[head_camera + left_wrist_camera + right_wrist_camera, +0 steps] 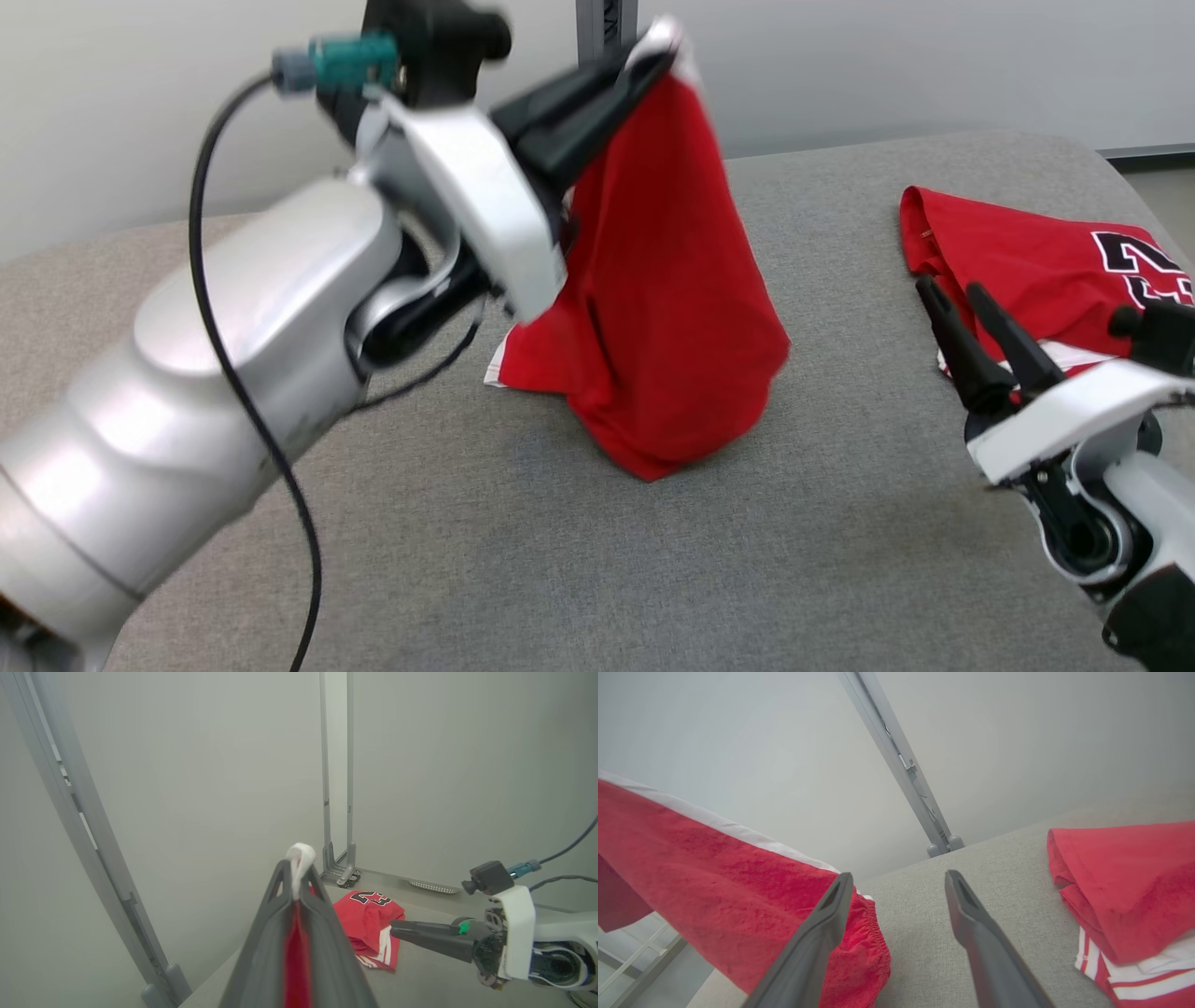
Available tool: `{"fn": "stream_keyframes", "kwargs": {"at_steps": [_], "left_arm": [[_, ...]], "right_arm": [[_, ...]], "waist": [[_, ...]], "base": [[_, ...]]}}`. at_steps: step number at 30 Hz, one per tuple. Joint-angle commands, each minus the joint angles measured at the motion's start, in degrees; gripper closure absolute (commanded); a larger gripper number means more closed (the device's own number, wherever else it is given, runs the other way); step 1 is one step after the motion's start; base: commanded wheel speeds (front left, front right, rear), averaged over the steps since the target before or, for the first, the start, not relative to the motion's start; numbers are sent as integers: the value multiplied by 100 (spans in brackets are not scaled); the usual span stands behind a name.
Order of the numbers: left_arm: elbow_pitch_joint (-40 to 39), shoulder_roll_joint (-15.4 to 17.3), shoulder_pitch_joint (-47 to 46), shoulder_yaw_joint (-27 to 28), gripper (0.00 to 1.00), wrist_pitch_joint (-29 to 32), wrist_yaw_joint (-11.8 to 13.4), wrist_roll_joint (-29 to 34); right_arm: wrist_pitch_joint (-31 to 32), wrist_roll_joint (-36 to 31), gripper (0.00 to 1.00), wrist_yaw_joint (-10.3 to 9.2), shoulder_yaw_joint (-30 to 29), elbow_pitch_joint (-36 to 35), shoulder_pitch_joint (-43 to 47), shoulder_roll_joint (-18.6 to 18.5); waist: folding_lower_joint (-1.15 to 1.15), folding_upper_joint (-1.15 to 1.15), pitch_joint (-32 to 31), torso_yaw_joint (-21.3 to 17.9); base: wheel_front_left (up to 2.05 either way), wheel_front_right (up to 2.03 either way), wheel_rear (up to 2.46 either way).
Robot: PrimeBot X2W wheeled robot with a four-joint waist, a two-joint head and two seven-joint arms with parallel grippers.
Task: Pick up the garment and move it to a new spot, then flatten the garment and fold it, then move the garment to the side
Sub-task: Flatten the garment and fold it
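Over the grey surface (pixel 560 579), the red garment (pixel 663 299) hangs bunched, white-edged.

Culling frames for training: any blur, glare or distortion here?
Head view: left arm and hanging garment smeared by motion, right gripper crisper. Left wrist view: wide-angle lens bows the grey post at left; left gripper looks soft up close. Right wrist view: flat, even light, no glare, weak shadows.

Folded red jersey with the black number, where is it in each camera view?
Head view: the folded red jersey with the black number at the right edge, past the right tool.
Left wrist view: jersey low, right of centre.
Right wrist view: jersey at right edge, low.
Shared landmark: the red garment hanging from the left tool, left of the jersey in every view.
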Motion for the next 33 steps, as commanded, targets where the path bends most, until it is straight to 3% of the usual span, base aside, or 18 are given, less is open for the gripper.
{"fn": "stream_keyframes", "kwargs": {"at_steps": [1,5,11,14,22,24,26,33], "left_arm": [[-54,79,154,-68,100,-26,-2,-59],[-136,418,811,-402,100,-106,7,-104],[249,646,2012,-663,100,-399,375,91],[574,619,2520,-699,100,-609,550,124],[1593,337,3292,-476,100,-932,712,-72],[1887,243,3414,-284,100,-979,854,6],[1964,61,3565,387,100,-996,1044,288],[1521,-289,4419,2097,100,-995,1161,1364]], "right_arm": [[-32,-120,0,2,-112,-62,158,15],[-29,-559,0,2,-626,-327,674,156],[-30,-979,0,2,-1214,-698,1372,393],[-30,-1128,0,2,-1412,-851,1644,464],[-30,-1346,0,2,-1589,-1123,2046,507],[-30,-1461,0,2,-1684,-1165,2127,536],[-30,-1762,0,2,-2024,-1267,2323,651],[-30,-2426,0,2,-2822,-1499,2780,1158]], "waist": [[0,0,4,15],[0,0,19,64],[0,0,108,170],[0,0,153,235],[0,0,197,314],[0,0,187,329],[0,0,178,357],[0,0,137,375]], "base": [[0,0,0],[0,0,0],[0,0,0],[0,0,0],[0,0,0],[0,0,0],[0,0,0],[0,0,0]]}}
